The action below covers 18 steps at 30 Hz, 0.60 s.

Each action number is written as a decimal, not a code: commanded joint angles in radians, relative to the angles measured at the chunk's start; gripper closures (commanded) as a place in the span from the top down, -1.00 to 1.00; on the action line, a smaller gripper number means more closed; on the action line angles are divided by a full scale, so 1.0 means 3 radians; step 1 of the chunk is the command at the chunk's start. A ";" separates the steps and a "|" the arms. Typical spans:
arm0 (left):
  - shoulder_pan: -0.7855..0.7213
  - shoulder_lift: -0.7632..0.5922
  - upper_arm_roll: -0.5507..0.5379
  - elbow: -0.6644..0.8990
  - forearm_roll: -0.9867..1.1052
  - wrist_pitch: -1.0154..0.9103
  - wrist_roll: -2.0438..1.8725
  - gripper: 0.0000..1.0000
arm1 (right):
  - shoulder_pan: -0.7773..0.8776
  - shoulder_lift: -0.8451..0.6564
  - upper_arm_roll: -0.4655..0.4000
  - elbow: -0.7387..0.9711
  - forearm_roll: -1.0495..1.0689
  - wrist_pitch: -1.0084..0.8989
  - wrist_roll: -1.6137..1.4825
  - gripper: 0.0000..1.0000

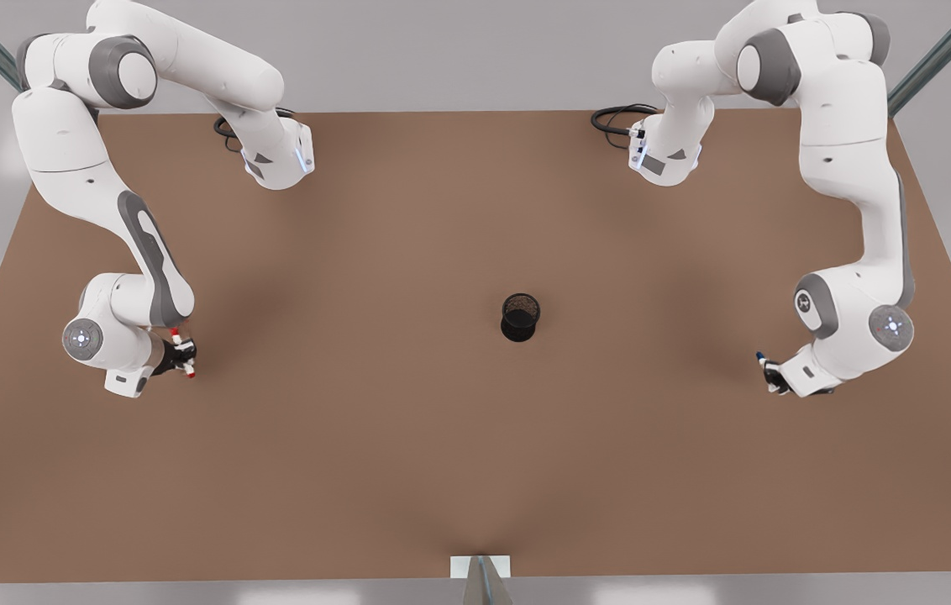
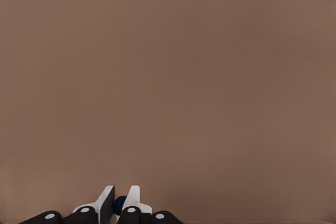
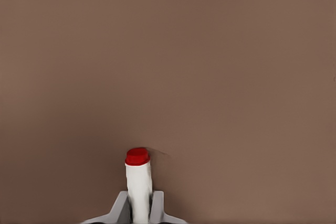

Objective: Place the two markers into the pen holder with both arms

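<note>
The left gripper (image 1: 769, 374), black with two fingers, sits well off to the front view's right of the small black wire-mesh cylindrical pen holder (image 1: 520, 317). Its pale fingertips (image 2: 107, 203) are clamped on the dark blue-capped white marker (image 1: 762, 360), whose blue end (image 2: 120, 204) peeps out between them in the left wrist view. In the front view only the marker's blue tip and a bit of white barrel show beyond the gripper, pointing towards the far edge of the table.

The right gripper (image 1: 181, 357), likewise black and two-fingered, is well off to the front view's left of the pen holder, about as far from it as the left one. Its grey fingertips (image 3: 122, 209) are closed on the white barrel of the red-capped marker (image 3: 138, 182), which juts out past them with its red end foremost. In the front view both red ends show, one either side of the gripper (image 1: 183, 354).

The pen holder stands upright, near the middle of the flat brown table (image 1: 408, 437), with nothing visible inside it. Each white jointed arm reaches down from a far corner of the table.
</note>
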 commanded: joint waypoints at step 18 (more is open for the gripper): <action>-0.0915 -0.0553 -0.0667 0.0744 -0.0075 -0.1779 -0.2147 -0.57 | -0.0199 -0.0545 0.1145 0.0466 0.0056 -0.0380 0.0434 -0.57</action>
